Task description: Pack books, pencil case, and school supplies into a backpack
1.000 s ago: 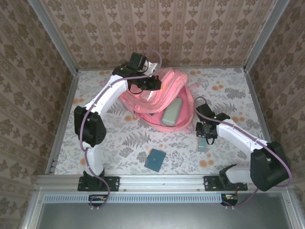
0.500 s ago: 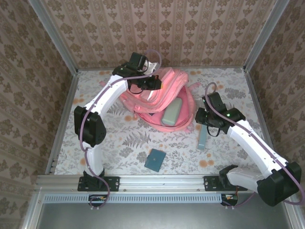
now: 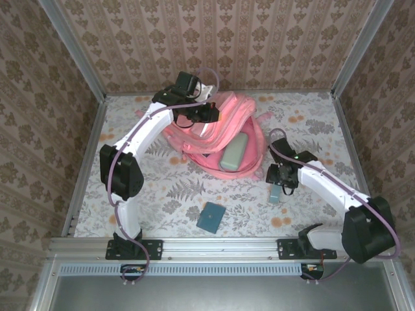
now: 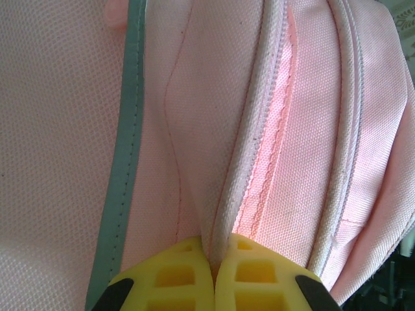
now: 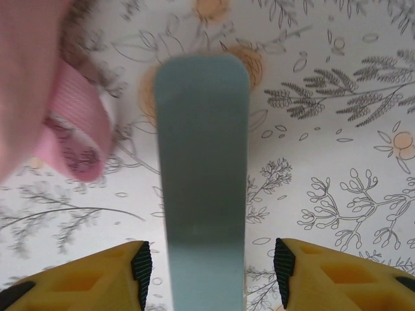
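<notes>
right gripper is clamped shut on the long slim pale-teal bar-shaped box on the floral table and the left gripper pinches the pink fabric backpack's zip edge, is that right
No: the right gripper is open, jaws either side of the long slim pale-teal bar-shaped box with gaps, per the right wrist view. The left gripper does pinch the pink fabric backpack at its zip edge.

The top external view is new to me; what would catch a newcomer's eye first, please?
The pink backpack dominates the far middle, the mint pencil case lying in its opening and the left gripper pinching its zipper edge. To its right, the right gripper stands open astride the pale-teal box.
</notes>
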Motion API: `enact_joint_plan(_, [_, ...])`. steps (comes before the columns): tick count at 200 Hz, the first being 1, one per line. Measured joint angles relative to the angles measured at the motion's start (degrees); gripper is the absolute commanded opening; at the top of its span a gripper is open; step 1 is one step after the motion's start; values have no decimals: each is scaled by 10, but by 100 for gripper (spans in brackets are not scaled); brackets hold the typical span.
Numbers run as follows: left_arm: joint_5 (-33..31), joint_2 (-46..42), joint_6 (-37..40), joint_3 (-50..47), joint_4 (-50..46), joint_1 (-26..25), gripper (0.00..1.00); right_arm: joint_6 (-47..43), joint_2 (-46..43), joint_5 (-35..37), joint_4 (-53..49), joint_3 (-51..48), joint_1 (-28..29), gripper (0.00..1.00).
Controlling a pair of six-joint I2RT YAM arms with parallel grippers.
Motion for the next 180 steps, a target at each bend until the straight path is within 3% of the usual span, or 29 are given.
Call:
enact_joint_plan(29, [0, 0, 0, 0, 0, 0, 0, 0, 43, 0, 23, -6, 0, 58])
enact_joint_plan(64, [0, 0, 0, 0, 0, 0, 0, -6, 83, 1, 38, -6, 0, 33])
enact_joint_plan(92, [0, 0, 0, 0, 0, 0, 0, -1, 58, 3, 29, -6, 0, 23])
enact_joint_plan(137, [1, 0, 0, 0, 0, 3, 0, 4, -41, -1, -23, 58, 0, 22])
enact_joint_plan(180, [3, -2, -5, -7, 9, 3, 0, 27, -33, -44, -18, 172, 3, 22])
